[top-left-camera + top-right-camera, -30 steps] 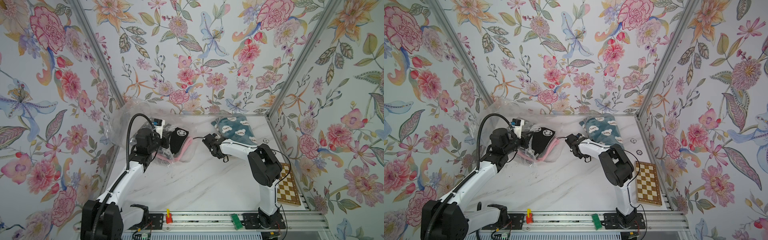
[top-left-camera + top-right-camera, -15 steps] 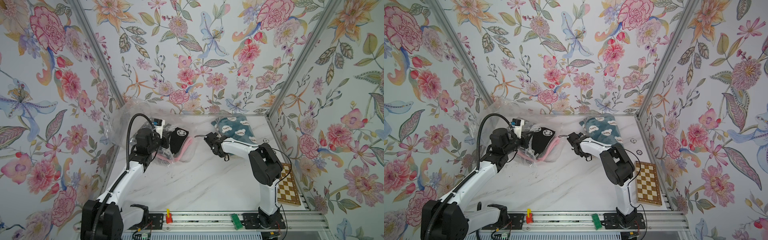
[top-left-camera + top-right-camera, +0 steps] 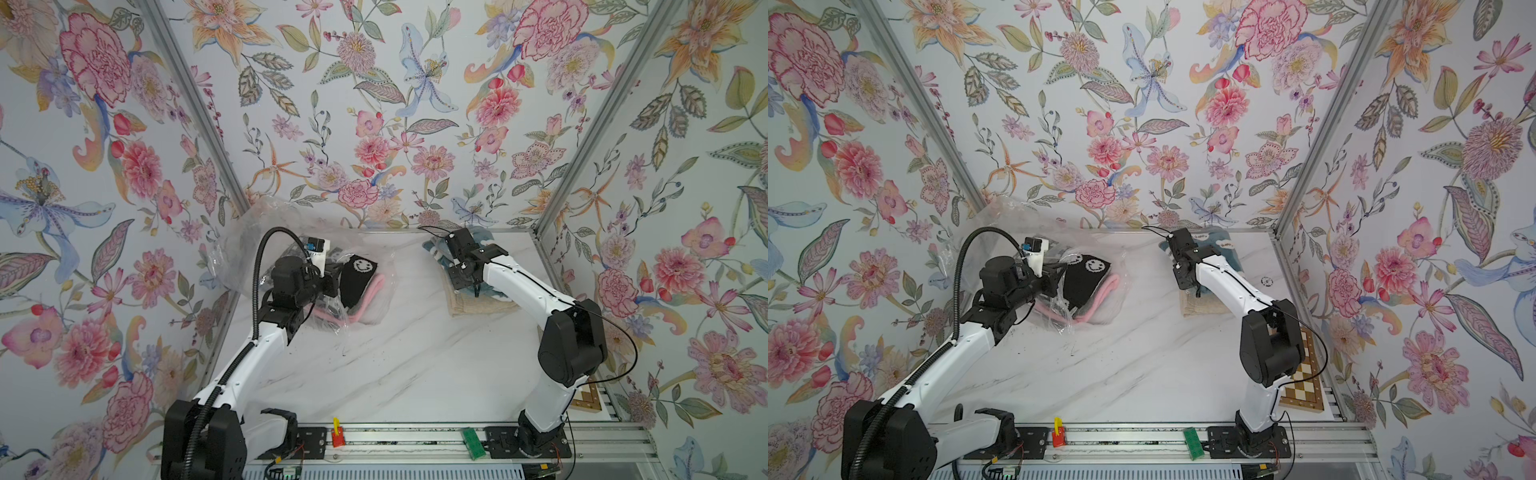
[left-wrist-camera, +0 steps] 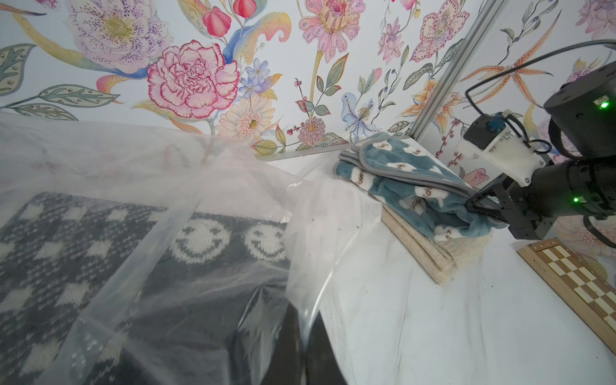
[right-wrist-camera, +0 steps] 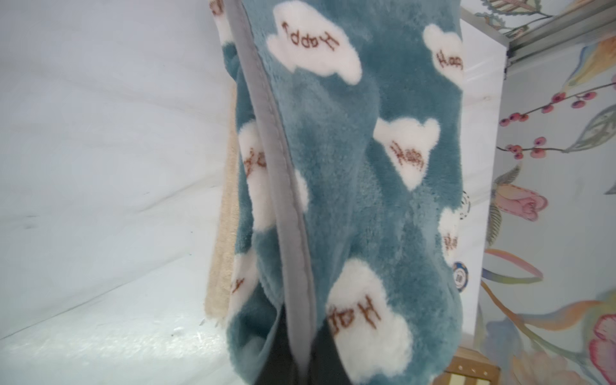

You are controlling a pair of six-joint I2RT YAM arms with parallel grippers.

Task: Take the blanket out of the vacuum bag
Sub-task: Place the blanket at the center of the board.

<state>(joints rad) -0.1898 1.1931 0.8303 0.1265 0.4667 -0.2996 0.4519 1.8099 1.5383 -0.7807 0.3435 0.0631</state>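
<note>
The vacuum bag (image 3: 266, 232) is crinkly clear plastic at the back left, and a black smiley blanket (image 3: 359, 274) and a pink one (image 3: 365, 307) lie inside it. My left gripper (image 3: 332, 279) is shut on the bag's film beside the black blanket (image 4: 200, 240); in the left wrist view the fingers (image 4: 286, 353) pinch the plastic. A blue cloud-print blanket (image 3: 1221, 245) rests on a beige folded one (image 3: 1200, 307) at the back right, outside the bag. My right gripper (image 3: 1187, 284) is shut on the blue blanket's (image 5: 366, 166) grey hem.
A chessboard (image 3: 1304, 382) lies along the right wall by my right arm's elbow. A small round chip (image 3: 1266, 281) sits on the marble table (image 3: 395, 365) beyond the blankets. Patterned walls close in the back and both sides.
My right gripper has risen a little at the blue blanket and has shut on its hem. The left gripper has stayed shut on the bag.
</note>
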